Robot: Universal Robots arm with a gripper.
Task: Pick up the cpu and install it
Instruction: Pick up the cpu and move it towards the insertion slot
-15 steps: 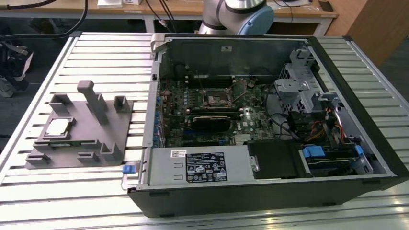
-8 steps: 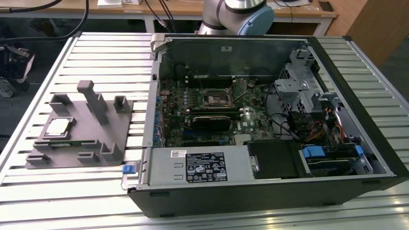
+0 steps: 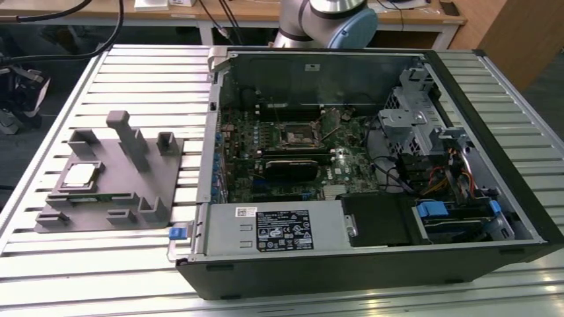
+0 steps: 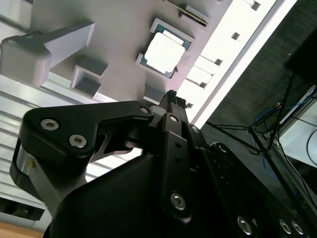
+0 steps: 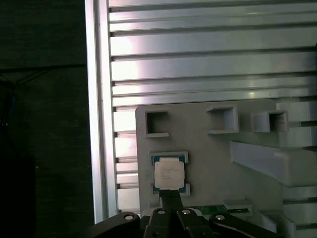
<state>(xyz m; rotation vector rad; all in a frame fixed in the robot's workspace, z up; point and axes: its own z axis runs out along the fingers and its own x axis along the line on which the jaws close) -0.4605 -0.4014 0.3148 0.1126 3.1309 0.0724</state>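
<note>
The cpu (image 3: pixel 79 175) is a small silvery square chip lying flat in a pocket of the grey plastic fixture (image 3: pixel 105 158), at the exterior view's left. Both wrist views look down on it: the cpu (image 5: pixel 169 172) lies between low grey corner walls, and the cpu (image 4: pixel 163 52) has a bright top. My gripper (image 5: pixel 171 197) hovers above the fixture, just beside the chip and apart from it. Its dark fingers (image 4: pixel 172 96) are pressed together with nothing between them. The dark motherboard socket (image 3: pixel 300 137) sits inside the open computer case.
The open computer case (image 3: pixel 370 165) lies on the slatted aluminium table (image 3: pixel 53 264), to the right of the fixture in the exterior view. A tall grey post rises from the fixture near the chip. The table edge (image 5: pixel 101 124) runs close beside the fixture.
</note>
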